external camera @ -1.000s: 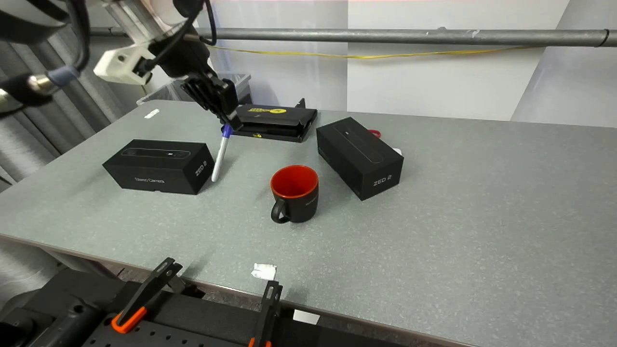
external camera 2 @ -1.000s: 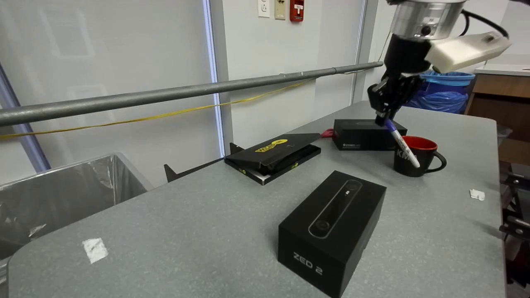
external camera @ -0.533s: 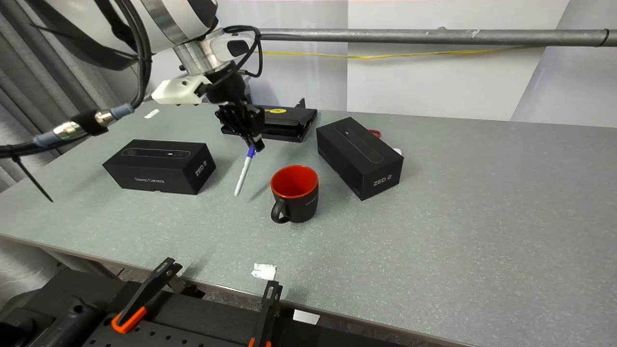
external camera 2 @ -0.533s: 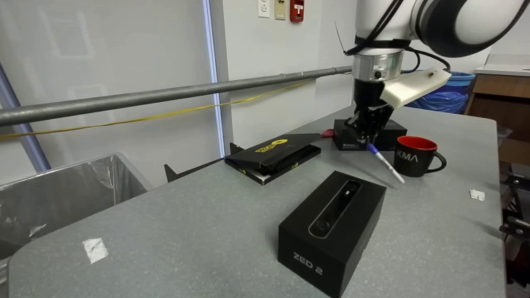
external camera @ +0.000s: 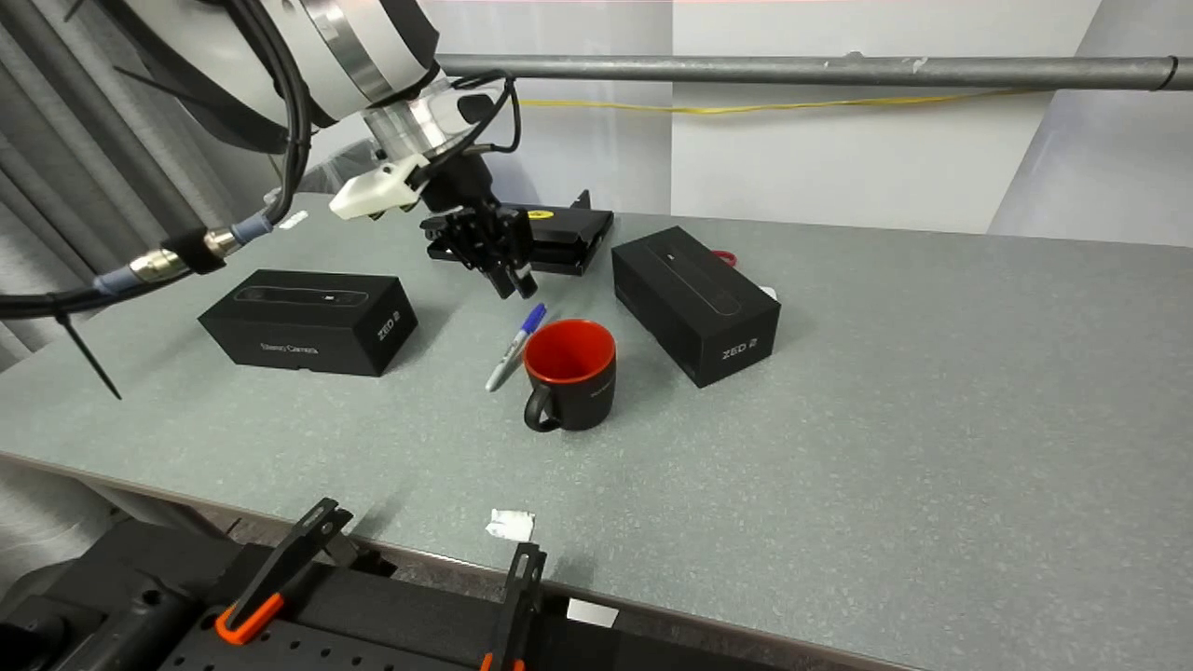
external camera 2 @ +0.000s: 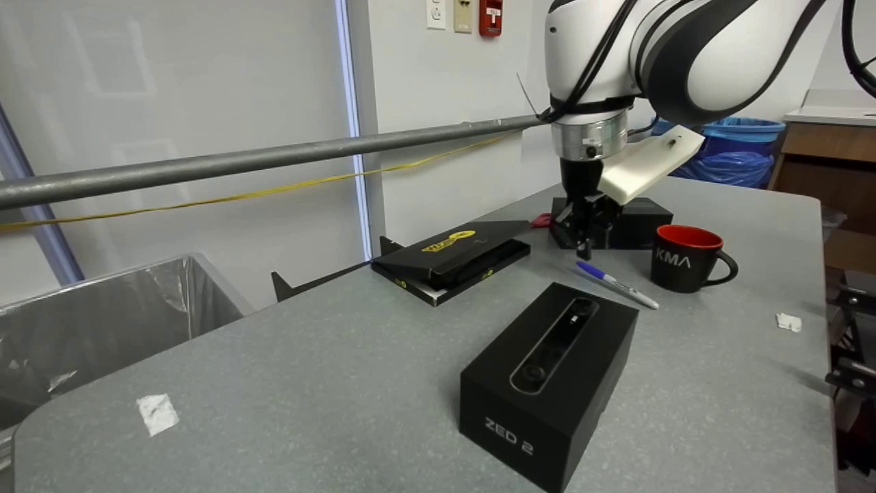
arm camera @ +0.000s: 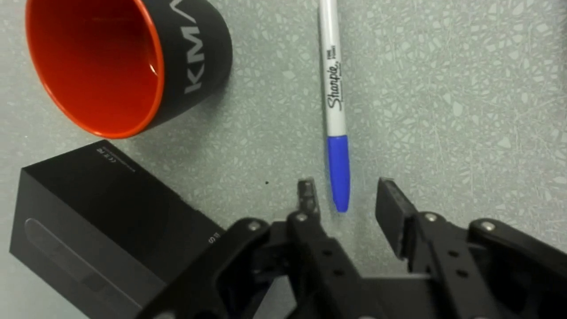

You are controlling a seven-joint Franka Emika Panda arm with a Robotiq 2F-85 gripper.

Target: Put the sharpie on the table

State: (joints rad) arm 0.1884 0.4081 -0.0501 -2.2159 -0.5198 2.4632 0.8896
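A: Marker, blue-capped, one. Whereabouts?
B: Lying on the table, beside the mug, not touching it.
A: Gripper?
B: Parted, nothing held, just above the capped end.
A: Remaining work?
B: Placing appears complete; backing clear seems all that is left.

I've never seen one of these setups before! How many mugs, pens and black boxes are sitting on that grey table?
Mugs: 1, the red-lined black mug
Pens: 1, the sharpie
Black boxes: 3, a ZED 2 box, another ZED 2 box and a flat box
Total: 5
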